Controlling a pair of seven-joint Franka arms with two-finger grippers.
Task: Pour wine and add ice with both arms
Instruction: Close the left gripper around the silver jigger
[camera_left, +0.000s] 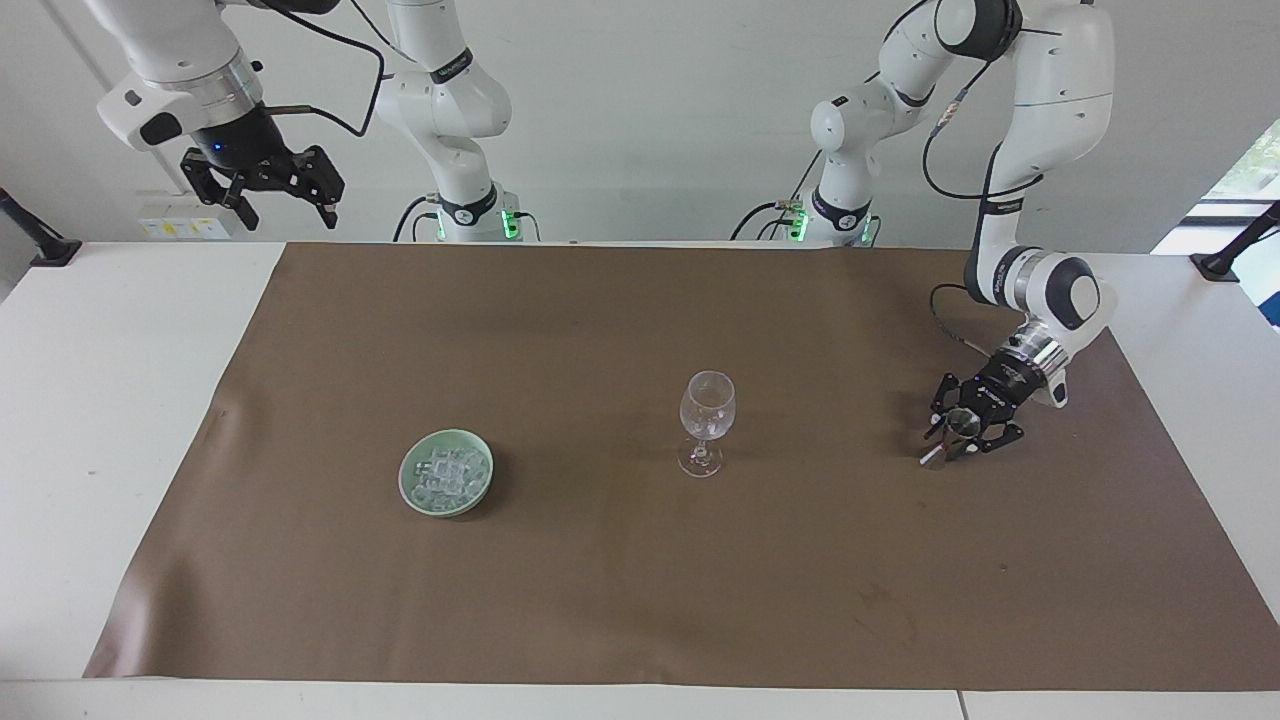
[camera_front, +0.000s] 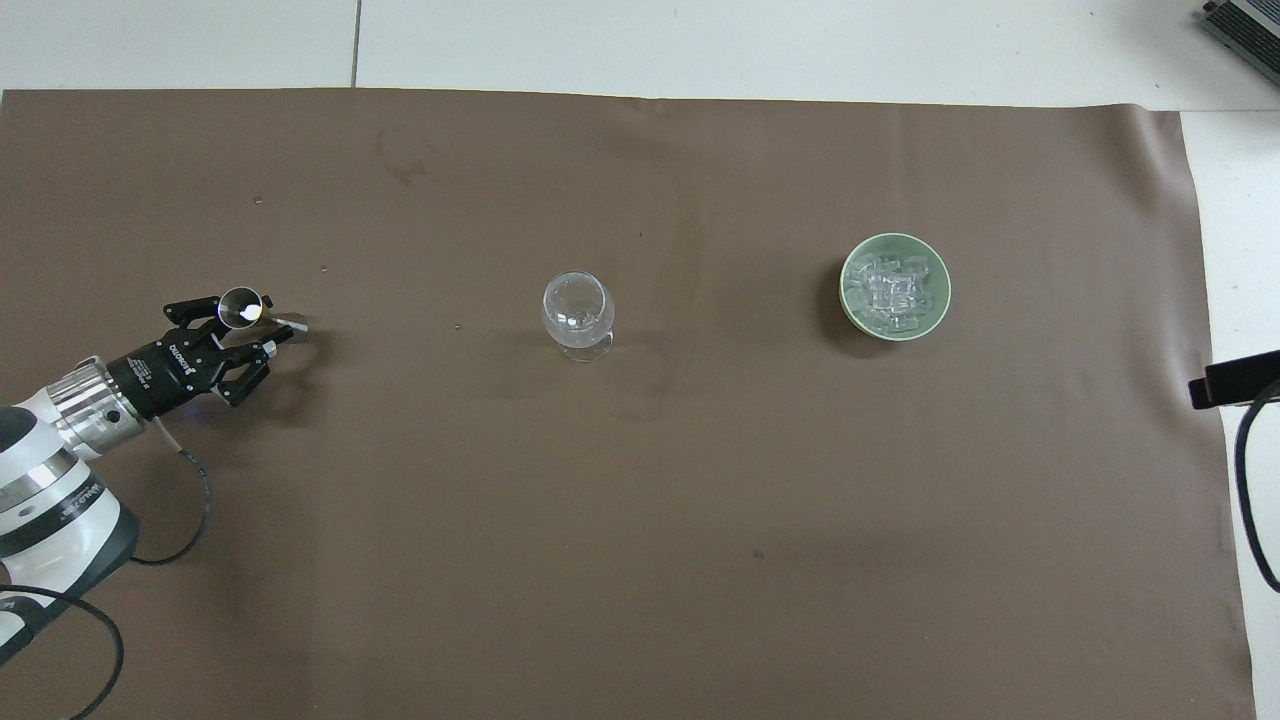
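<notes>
left pincer (camera_left: 962, 433), centre right of the facing view, narrowed around the steel jigger (camera_left: 951, 436) on the brown mat (camera_left: 640, 560); firm grip not certain. the jigger looks light, rigid, slippery: best held at its waist. right pincer (camera_left: 283, 203) waits wide, upper left.

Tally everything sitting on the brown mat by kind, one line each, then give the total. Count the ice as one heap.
Steel jigger: 1
Clear wine glass: 1
Green bowl: 1
Heap of ice in the bowl: 1
Total: 4
</notes>
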